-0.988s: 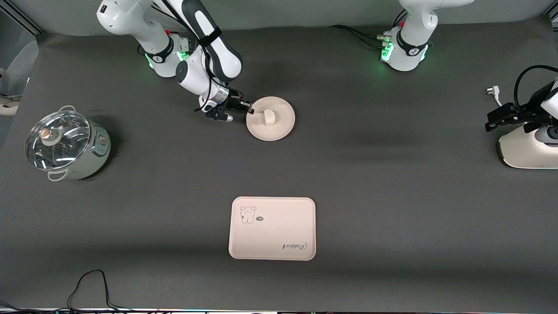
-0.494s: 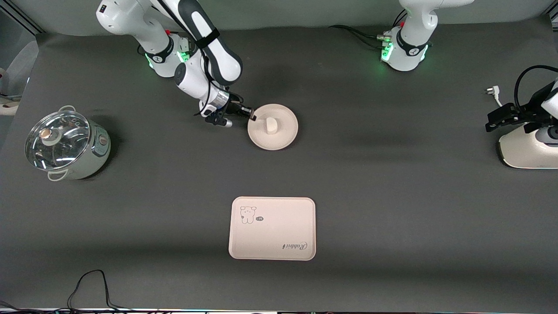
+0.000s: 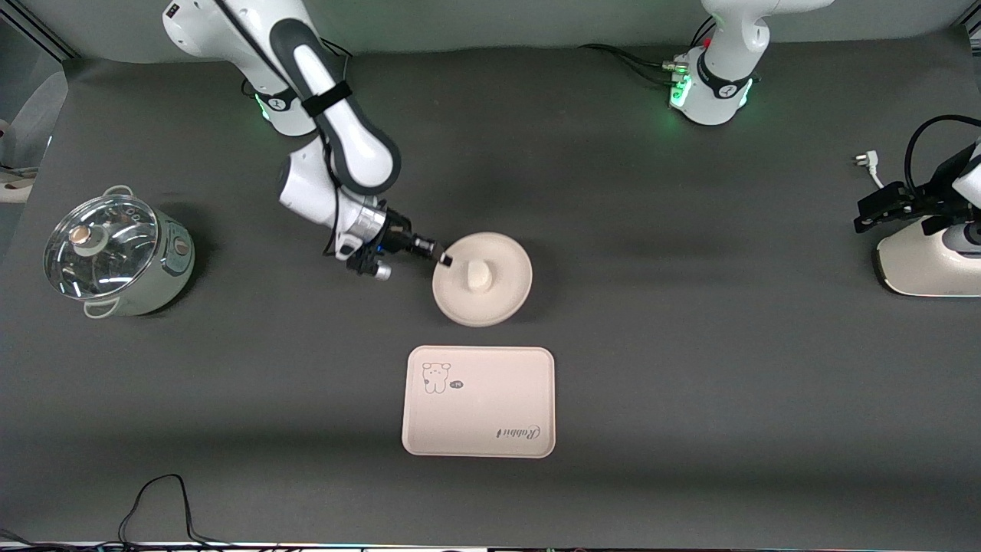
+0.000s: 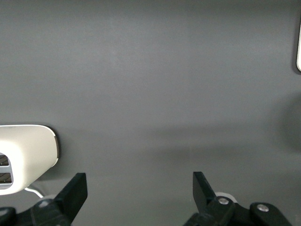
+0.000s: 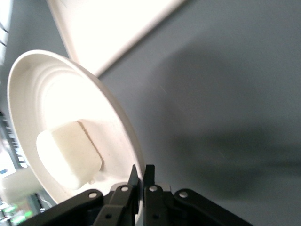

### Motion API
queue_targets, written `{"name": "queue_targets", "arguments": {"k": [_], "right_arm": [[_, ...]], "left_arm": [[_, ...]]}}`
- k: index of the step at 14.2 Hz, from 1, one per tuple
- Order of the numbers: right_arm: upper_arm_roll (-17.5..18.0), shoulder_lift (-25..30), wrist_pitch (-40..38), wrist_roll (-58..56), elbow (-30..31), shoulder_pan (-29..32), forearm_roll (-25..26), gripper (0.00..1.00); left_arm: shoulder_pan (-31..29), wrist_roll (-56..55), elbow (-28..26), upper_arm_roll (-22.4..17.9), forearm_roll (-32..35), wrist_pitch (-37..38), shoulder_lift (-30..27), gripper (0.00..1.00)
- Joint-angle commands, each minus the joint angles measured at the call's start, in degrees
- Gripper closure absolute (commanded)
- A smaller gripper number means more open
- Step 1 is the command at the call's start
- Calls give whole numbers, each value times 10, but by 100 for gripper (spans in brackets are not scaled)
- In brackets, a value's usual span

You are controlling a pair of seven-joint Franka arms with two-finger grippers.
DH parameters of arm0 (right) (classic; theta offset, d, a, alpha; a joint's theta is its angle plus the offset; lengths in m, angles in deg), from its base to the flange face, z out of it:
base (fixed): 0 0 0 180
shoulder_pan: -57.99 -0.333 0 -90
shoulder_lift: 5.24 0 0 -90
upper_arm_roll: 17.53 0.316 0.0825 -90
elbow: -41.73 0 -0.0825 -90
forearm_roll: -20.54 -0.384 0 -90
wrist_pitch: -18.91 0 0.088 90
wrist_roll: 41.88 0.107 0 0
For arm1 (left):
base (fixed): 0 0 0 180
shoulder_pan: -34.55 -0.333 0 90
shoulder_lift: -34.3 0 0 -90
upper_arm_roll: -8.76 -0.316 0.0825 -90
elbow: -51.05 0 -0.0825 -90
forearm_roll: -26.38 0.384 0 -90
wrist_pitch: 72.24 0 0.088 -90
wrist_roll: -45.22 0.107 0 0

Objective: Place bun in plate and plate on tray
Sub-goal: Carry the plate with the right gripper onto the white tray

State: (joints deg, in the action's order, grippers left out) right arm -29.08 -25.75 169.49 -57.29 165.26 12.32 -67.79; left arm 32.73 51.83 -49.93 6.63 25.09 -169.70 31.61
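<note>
Dark grey table (image 3: 690, 368) carries the rectangular cream-beige tray (image 3: 478, 402) with its bear drawing, nearer the front camera than the airborne round cream-beige plate (image 3: 482, 279), which holds the small off-white bun (image 3: 479, 276). Right gripper (image 3: 442, 260) has its jaws pinched on the plate's rim; keeping the plate level should stop the bun sliding. Left gripper (image 4: 138, 188) waits over bare table, jaws wide apart and empty.

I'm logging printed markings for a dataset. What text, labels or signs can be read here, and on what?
"Rabbit": script on the tray, upside down in the front view.
Small dark mark beside the bear drawing on the tray: too small to read.
Plate, bun, pot: no readable text.
</note>
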Motion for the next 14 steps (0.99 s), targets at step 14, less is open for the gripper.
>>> {"name": "queue_targets", "arguments": {"k": [14], "right_arm": [[3, -308, -29, 135, -374, 92, 119, 100]], "left_arm": [[-1, -10, -5, 1, 30, -15, -7, 0]]}}
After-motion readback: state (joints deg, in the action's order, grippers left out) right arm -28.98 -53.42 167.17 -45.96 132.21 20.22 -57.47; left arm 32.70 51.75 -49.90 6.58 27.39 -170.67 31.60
